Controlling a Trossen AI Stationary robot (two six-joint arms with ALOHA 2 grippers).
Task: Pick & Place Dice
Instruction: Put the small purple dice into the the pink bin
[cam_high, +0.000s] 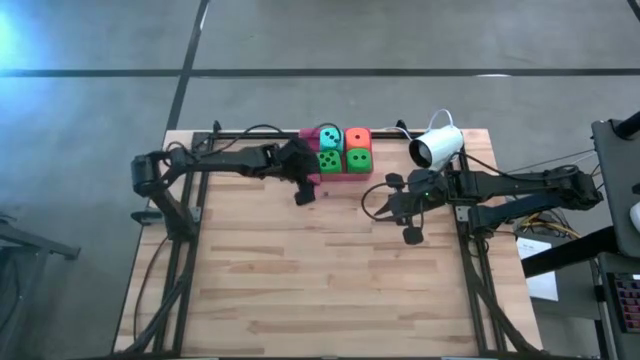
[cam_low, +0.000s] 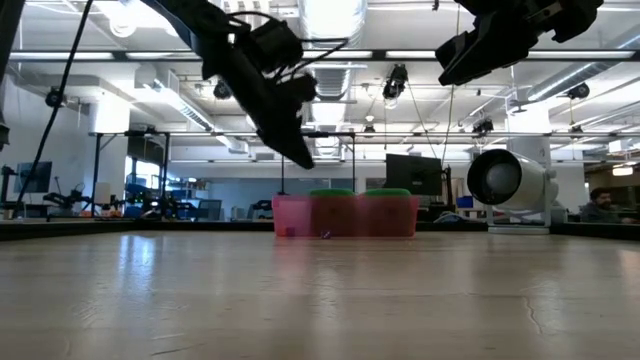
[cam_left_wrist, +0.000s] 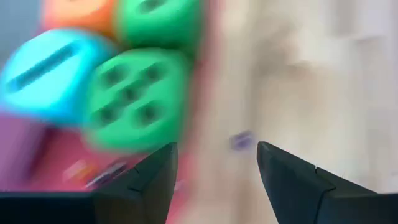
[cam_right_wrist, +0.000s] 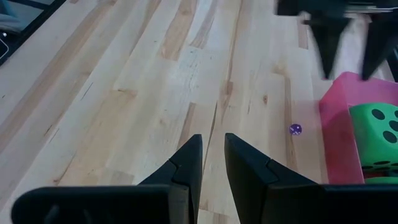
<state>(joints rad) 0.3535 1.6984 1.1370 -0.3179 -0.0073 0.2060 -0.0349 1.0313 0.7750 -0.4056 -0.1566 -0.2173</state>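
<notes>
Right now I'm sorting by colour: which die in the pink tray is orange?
The orange die sits in the tray's far corner on the right arm's side, beside the teal die, behind a green one.

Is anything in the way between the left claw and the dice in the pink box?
Nothing visible is. The left claw hangs open just outside the pink box, with only the box's low wall between it and the nearest green die.

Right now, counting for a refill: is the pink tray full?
Not full: the pink plastic tray holds four big dice, teal, orange, two green, with room left at one end.
</notes>
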